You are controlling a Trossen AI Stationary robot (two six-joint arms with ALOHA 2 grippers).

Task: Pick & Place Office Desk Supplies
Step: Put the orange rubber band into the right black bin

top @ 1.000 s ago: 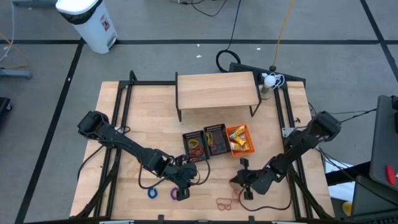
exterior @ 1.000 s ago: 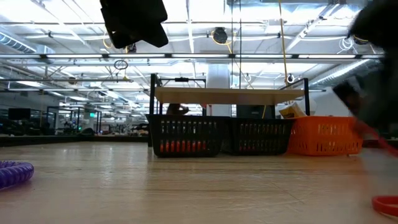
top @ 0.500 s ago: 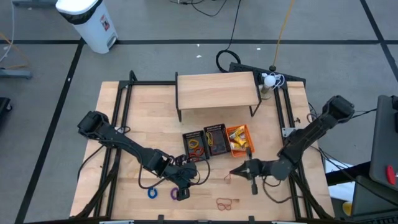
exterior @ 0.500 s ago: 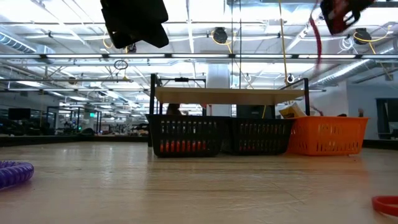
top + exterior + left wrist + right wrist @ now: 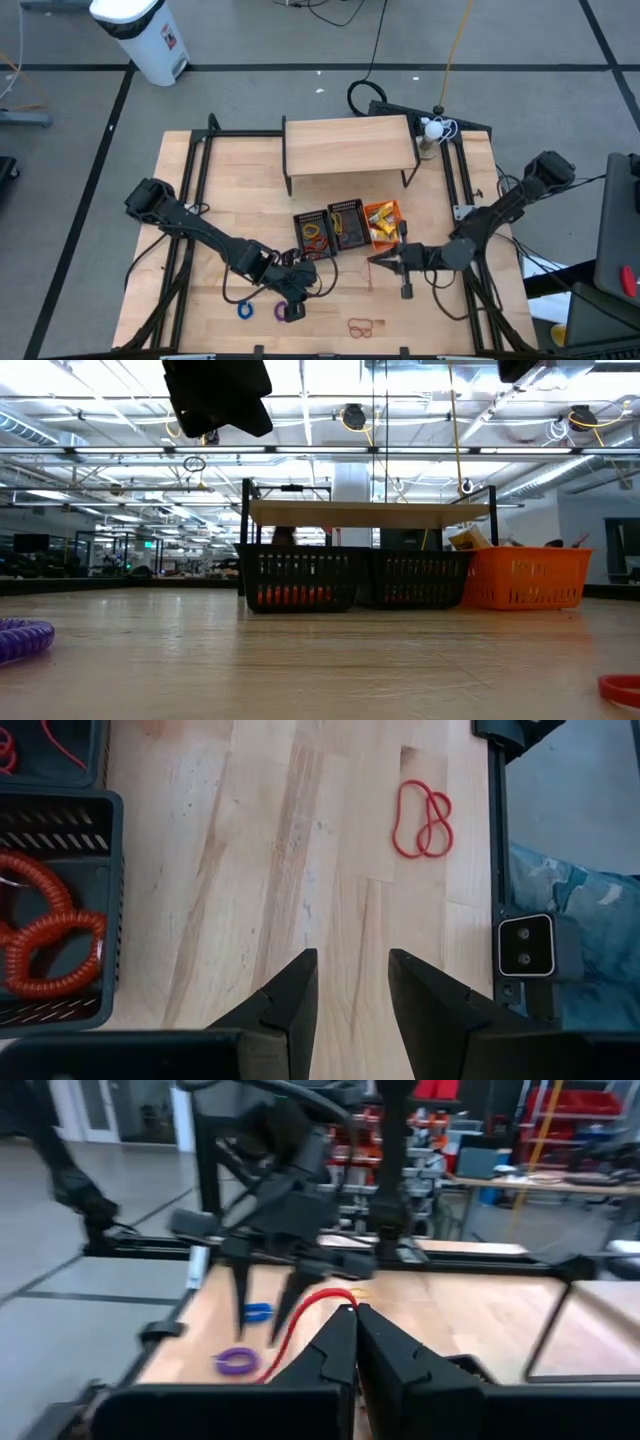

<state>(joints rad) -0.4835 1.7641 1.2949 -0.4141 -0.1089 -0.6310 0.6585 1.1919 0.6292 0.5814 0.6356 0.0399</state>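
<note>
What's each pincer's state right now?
Left pincer: open, empty, above the table.
Right pincer: shut on a red rubber band, lifted near the baskets.

The left gripper (image 5: 291, 300) hangs low near the table's front edge with fingers (image 5: 290, 1000) parted, while the right gripper (image 5: 374, 259) is raised, fingertips (image 5: 338, 1342) pinched together.
</note>
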